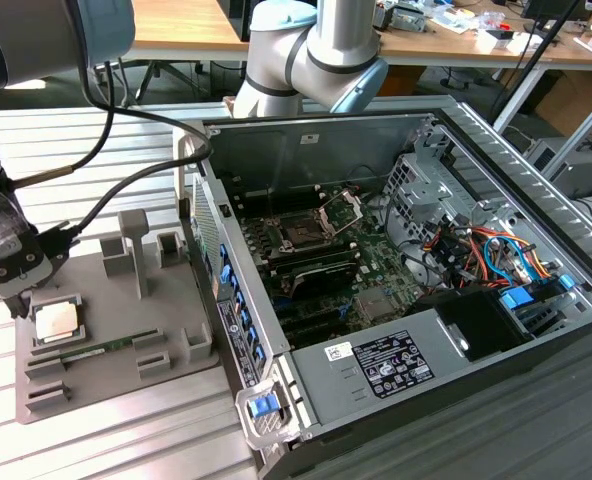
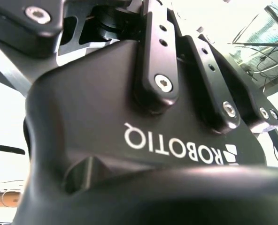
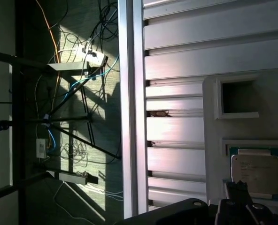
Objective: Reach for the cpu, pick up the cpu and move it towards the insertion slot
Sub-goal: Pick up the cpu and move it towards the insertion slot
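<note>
Just beside the gripper (image 1: 18, 298), the cpu (image 1: 58, 322)

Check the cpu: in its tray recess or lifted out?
In. The cpu lies flat in a recess of the grey tray, gripper close beside it.

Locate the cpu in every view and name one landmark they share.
Exterior view: cpu in the grey tray at the exterior view's left, next to the gripper.
First wrist view: cpu in a tray recess, by the gripper.
Second wrist view: gripper body, close up.
Shared landmark: the grey tray.
</note>
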{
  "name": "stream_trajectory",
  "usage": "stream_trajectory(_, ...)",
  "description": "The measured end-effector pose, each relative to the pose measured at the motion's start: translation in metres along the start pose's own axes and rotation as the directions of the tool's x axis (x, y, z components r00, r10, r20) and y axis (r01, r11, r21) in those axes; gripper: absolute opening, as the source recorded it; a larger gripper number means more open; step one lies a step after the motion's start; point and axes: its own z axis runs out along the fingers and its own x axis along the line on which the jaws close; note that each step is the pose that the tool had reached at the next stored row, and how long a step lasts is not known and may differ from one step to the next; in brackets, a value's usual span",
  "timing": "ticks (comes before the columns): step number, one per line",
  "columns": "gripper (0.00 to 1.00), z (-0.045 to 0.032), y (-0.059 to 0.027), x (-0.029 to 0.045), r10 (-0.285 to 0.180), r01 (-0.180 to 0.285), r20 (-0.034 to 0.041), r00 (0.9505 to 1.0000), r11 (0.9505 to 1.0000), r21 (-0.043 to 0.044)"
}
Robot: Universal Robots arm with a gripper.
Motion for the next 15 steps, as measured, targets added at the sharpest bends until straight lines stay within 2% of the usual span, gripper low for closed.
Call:
stream_trajectory(2,0.11,-0.0001,0.0002,0.0000,0.000,0.000,0.0000,1.0000,1.0000,-0.0079)
stream_trajectory(3,0.11,-0.0001,0.0002,0.0000,-0.005,0.005,0.0002,1.0000,1.0000,-0.0080)
stream_trajectory(5,0.11,0.0002,0.0001,0.0000,-0.045,0.045,0.0012,0.9990,0.9989,-0.0080)
stream_trajectory(8,0.11,0.0005,0.0001,0.0000,-0.097,0.097,0.0023,0.9953,0.9953,-0.0078)
stream_trajectory(15,0.11,0.0008,0.0001,0.0000,-0.099,0.099,0.0026,0.9951,0.9950,-0.0078)
